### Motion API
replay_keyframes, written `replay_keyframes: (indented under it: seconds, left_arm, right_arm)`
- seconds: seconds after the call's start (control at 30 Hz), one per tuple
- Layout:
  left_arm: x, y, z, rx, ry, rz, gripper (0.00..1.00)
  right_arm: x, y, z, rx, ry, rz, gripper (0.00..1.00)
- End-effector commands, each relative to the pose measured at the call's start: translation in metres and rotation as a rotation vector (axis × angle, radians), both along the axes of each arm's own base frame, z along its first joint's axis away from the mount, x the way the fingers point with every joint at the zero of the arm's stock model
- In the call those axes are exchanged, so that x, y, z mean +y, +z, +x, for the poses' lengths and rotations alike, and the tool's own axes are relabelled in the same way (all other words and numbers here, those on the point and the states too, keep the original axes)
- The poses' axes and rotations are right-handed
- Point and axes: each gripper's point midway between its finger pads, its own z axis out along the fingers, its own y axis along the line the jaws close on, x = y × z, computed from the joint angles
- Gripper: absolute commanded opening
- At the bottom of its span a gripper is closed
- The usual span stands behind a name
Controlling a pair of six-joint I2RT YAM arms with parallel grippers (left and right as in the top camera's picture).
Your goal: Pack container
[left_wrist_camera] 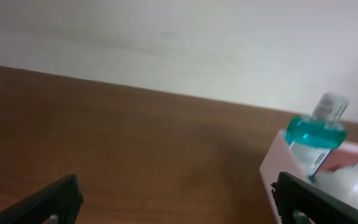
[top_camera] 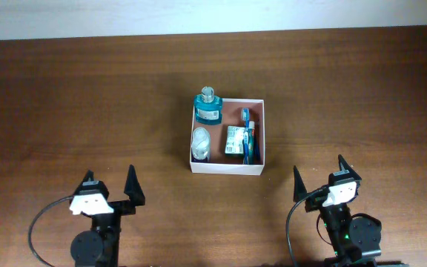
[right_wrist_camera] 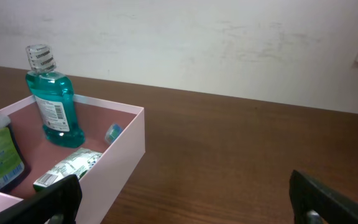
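The container (top_camera: 227, 168) sits in the middle of the surface (top_camera: 87, 89), a teal bottle (top_camera: 207, 106) standing in its far corner. It looks light, and its thin card walls may bend, so pinch one wall gently. The left gripper (top_camera: 110, 180) and right gripper (top_camera: 319, 176) have jaws wide, holding nothing

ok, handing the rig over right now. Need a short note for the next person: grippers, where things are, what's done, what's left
Grippers: left gripper open and empty, at the near left of the table. right gripper open and empty, at the near right.
Things: container sits mid-table, between and beyond the arms. In it are a teal bottle upright in the far-left corner, a pale bottle near-left, a green-white pack and a blue toothbrush along the right wall.
Done: every item in view is in the container.
Left: probably nothing; confirm before ending.
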Motion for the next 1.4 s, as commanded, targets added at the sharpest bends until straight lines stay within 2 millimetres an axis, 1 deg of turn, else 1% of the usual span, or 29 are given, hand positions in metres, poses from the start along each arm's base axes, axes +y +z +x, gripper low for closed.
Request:
replay_keyframes:
  seconds: [0.0, 0.73, 0.77, 0.8, 1.37]
  left_arm:
    - [0.0046, -0.0113, 0.0008, 0.018, 0.019, 0.07, 0.99]
    - [0.0065, -0.0114, 0.0007, 0.018, 0.03, 0.07, 0.99]
    - [0.0065, -0.0112, 0.0007, 0.018, 0.03, 0.07, 0.99]
    - [0.0065, -0.0112, 0.0007, 0.018, 0.03, 0.07, 0.99]
    - [0.0065, -0.0112, 0.0007, 0.018, 0.03, 0.07, 0.99]
  right_arm:
    - [-0.0018, -0.0018, 0.0, 0.003, -0.007, 0.001, 0.98]
    - [-0.0018, -0.0018, 0.0, 0.003, -0.007, 0.001, 0.98]
    - [-0.0018, -0.0019, 0.0, 0.003, -0.007, 0.001, 1.0]
    - [-0.0018, -0.0018, 0.0, 0.003, -0.007, 0.001, 0.98]
    - [-0.0018, -0.0018, 0.0, 0.003, -0.007, 0.001, 0.98]
